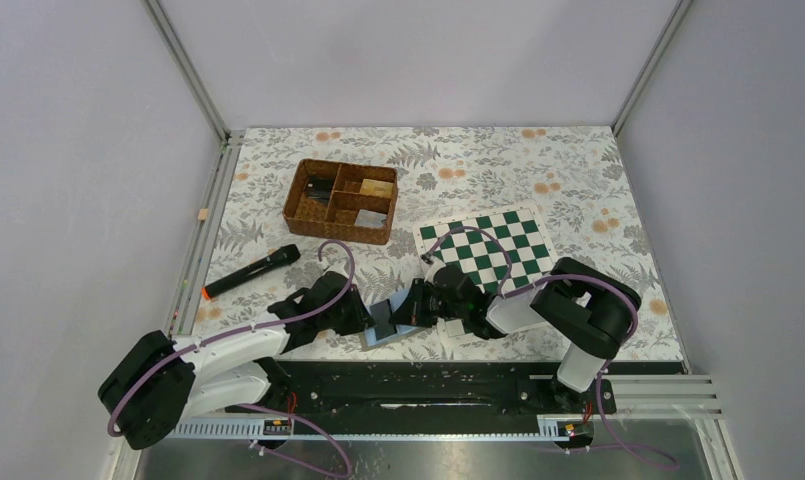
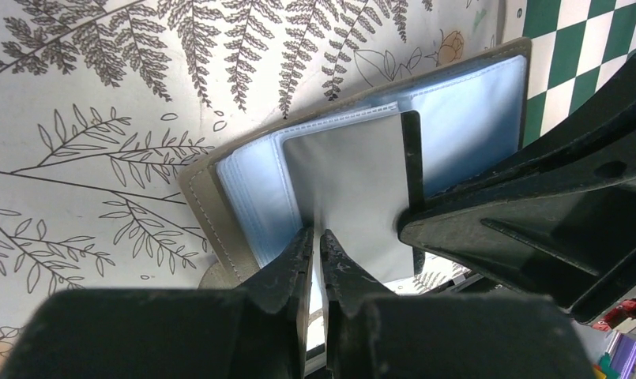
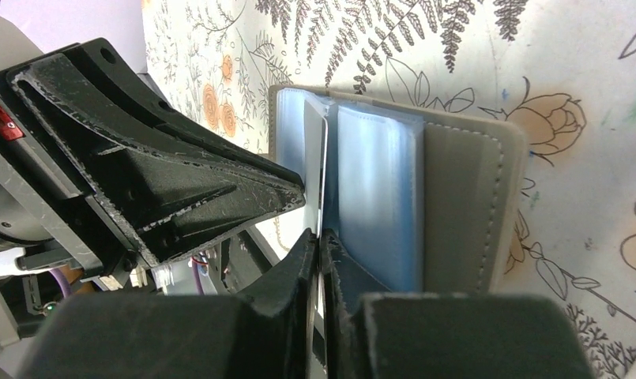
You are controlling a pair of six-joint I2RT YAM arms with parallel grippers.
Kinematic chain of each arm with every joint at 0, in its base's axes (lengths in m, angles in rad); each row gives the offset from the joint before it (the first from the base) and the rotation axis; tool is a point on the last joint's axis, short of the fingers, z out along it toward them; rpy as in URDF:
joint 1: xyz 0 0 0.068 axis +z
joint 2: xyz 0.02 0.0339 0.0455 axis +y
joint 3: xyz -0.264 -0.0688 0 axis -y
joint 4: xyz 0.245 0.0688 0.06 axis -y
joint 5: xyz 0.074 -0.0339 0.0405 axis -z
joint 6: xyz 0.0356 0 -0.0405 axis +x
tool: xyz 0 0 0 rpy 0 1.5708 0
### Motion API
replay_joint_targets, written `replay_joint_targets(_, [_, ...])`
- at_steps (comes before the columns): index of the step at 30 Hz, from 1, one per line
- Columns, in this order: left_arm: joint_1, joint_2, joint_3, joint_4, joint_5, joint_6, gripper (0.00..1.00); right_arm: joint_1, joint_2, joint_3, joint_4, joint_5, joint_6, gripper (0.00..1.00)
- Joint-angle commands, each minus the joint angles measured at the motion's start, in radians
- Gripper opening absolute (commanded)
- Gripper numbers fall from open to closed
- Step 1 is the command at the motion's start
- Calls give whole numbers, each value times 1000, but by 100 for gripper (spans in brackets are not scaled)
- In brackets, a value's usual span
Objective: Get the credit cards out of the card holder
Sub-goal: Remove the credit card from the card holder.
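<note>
The open card holder [image 1: 381, 330] sits between both jaws. Left jaws pinch it tight; right jaws pinch a card [image 2: 350, 189], which should pull out to the right.

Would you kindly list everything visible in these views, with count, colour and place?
card holder: one, grey outside, light blue inside, open near the front edge between the pincers
card: one, grey with black stripe, in the holder
wicker basket: one, brown, far left-centre
chessboard: one, green and white, right of the basket
microphone: one, black with orange tip, left side
small block: one, tan, beside the cloth's left edge
tablecloth: one, pale floral, under everything
left pincer: one, black, shut on the holder's sleeve
right pincer: one, black, shut on the card
</note>
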Motion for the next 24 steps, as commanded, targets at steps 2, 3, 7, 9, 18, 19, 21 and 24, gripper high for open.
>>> replay_joint_targets(2, [-2, 42, -13, -80, -68, 19, 9, -16, -54, -11, 42, -27, -19, 9])
replay_joint_targets(3, [-2, 47, -12, -78, -67, 19, 9, -17, -56, -10, 34, -27, -20, 4])
replay_joint_targets(7, [-3, 63, -6, -74, -65, 22, 9, -21, -63, -14, 56, -41, -14, 0])
replay_joint_targets(9, [-2, 67, -5, -75, -65, 22, 9, -22, -70, -14, 52, -43, -13, 12])
replay_joint_targets(18, [-3, 62, -3, -79, -62, 23, 9, -25, -95, -9, 2, -24, -23, 6])
replay_joint_targets(19, [-2, 62, -2, -78, -62, 23, 9, -25, -95, -8, -1, -25, -24, 0])
replay_joint_targets(21, [-2, 64, -3, -81, -63, 21, 9, -26, -94, -10, 2, -25, -25, 0])
replay_joint_targets(24, [-3, 66, -6, -81, -69, 20, 10, -27, -106, -19, 0, -21, -27, 0])
